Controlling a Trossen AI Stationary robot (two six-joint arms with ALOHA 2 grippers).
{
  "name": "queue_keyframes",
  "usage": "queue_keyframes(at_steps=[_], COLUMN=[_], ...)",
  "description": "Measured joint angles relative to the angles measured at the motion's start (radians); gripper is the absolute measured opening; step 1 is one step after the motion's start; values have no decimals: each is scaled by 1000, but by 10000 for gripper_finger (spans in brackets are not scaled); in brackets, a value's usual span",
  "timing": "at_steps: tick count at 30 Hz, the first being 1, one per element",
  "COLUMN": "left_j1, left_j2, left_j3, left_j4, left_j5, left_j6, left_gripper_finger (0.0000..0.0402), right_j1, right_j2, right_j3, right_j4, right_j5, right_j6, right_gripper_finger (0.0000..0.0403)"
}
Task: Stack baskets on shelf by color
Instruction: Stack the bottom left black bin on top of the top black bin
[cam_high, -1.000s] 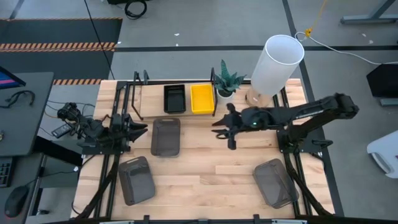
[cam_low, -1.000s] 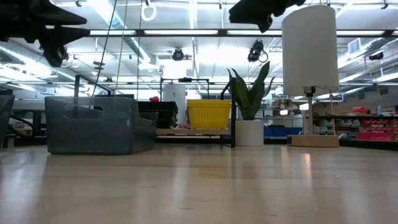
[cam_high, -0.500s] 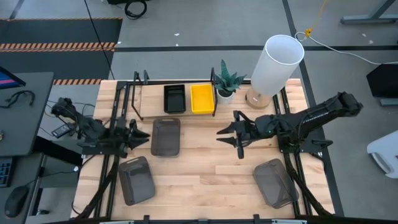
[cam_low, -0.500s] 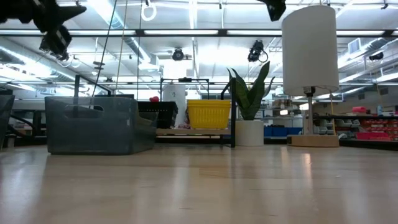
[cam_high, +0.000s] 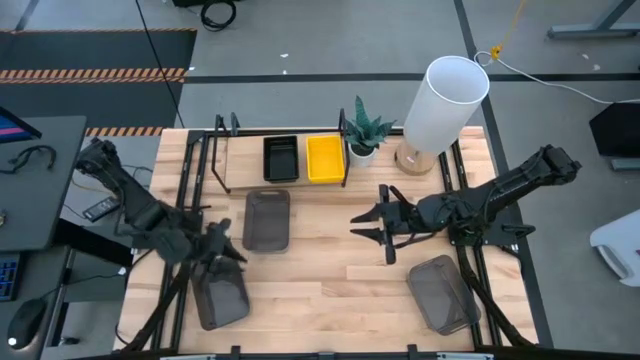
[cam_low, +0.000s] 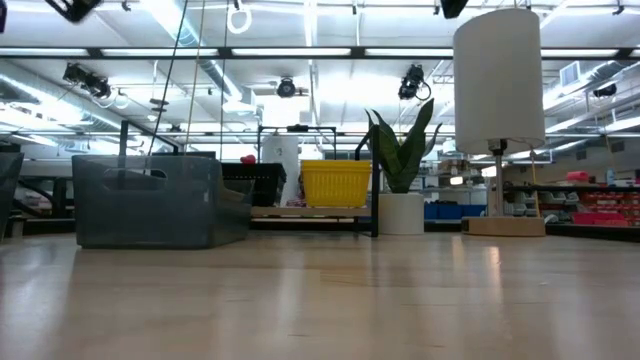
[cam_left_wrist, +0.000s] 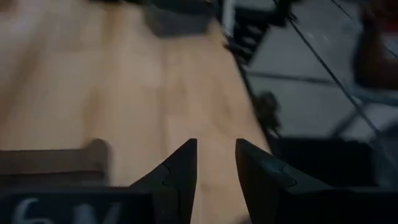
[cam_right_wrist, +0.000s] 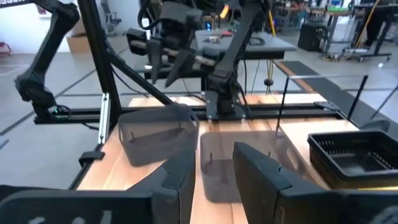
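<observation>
On the shelf (cam_high: 243, 170) at the far side stand a black basket (cam_high: 281, 157) and a yellow basket (cam_high: 325, 158) side by side. Three grey baskets rest flat on the tabletop: one just before the shelf (cam_high: 267, 218), one near-left (cam_high: 220, 292), one near-right (cam_high: 440, 292). My left gripper (cam_high: 222, 245) hovers open above the far end of the near-left grey basket; its wrist view shows its fingers (cam_left_wrist: 216, 163) over bare wood. My right gripper (cam_high: 375, 225) hangs open over the table's middle, pointing left (cam_right_wrist: 214, 163).
A potted plant (cam_high: 365, 132) and a tall white lamp (cam_high: 445, 100) stand right of the shelf. Black arm frames run along both table sides. Bare wood lies between the two near grey baskets (cam_high: 330, 280). The low view shows the grey basket (cam_low: 150, 200) and the yellow basket (cam_low: 335, 183).
My left gripper has swung from beside the middle grey basket toward the near edge, ending over the near-left grey basket. My right gripper has drawn back from the shelf toward the near edge and slightly right. The baskets have stayed put.
</observation>
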Motion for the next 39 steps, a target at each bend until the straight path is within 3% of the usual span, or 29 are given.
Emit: queue_keyframes(at_steps=[9, 12, 23, 29, 39], left_j1=[-28, -40, -105, -101, -101], left_j2=[115, 176, 449, 471, 477], left_j3=[129, 174, 443, 459, 458], left_j4=[-70, -167, -628, -780, -949], left_j5=[143, 201, 202, 201, 173], left_j6=[-185, -236, -359, -489, -629], left_gripper_finger=[117, 117, 116, 130, 202], right_j1=[33, 40, 42, 42, 42], right_j2=[0, 0, 0, 0, 0], right_j3=[0, 0, 0, 1, 1], right_j4=[44, 43, 43, 42, 42], right_j5=[10, 10, 10, 10, 10], right_j6=[-10, -18, -35, -35, -36], right_gripper_finger=[113, 113, 113, 113, 114])
